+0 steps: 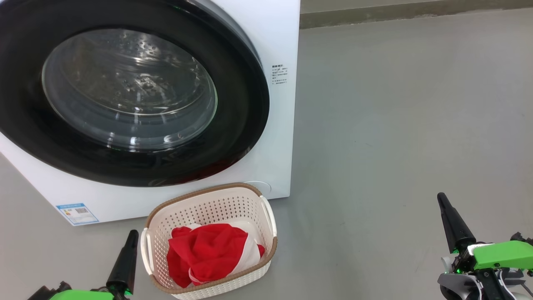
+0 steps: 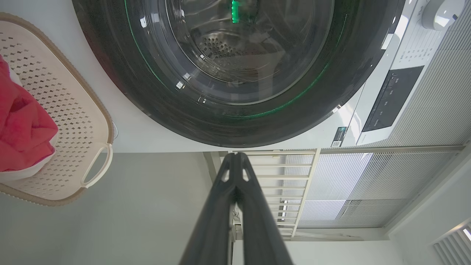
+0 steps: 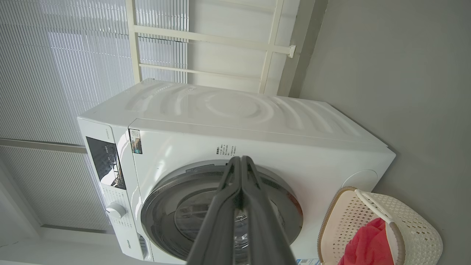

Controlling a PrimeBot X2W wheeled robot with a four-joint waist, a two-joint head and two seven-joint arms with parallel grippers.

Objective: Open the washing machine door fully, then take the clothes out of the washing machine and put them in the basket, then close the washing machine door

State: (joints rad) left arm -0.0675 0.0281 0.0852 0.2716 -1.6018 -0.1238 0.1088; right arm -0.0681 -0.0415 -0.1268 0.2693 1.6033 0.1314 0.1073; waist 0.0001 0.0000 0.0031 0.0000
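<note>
- While the one washing machine (image 1: 279, 50) is standing on the grey floor (image 1: 395, 125), its single washing machine door (image 1: 245, 104) is lying flush against the white front, closed.
- One basket (image 1: 208, 206) is sitting on the floor just in front of the machine's lower edge. The clothes (image 1: 208, 250) are lying bunched inside it as one red heap with white parts. How many garments are making up that heap cannot be told.
- Two grippers are showing in the head view. The left gripper (image 1: 132, 235) is pointing upward just left of the basket, apart from it. The right gripper (image 1: 442, 201) is hovering over bare floor, well to the right of the basket.
- Each gripper is carrying nothing, and the wrist views are showing each pair of dark fingers pressed together at the tips.
- Looking up along the door, the left wrist view is giving what the head view is not: one dark control panel (image 2: 390, 97), one round dial (image 2: 439, 13), and the perforated drum (image 2: 217, 48) behind the glass.
- Standing farther back, the right wrist view is taking in the whole machine at once, including its ridged side panel (image 3: 239, 106) and the window blinds (image 3: 55, 55) behind it.
</note>
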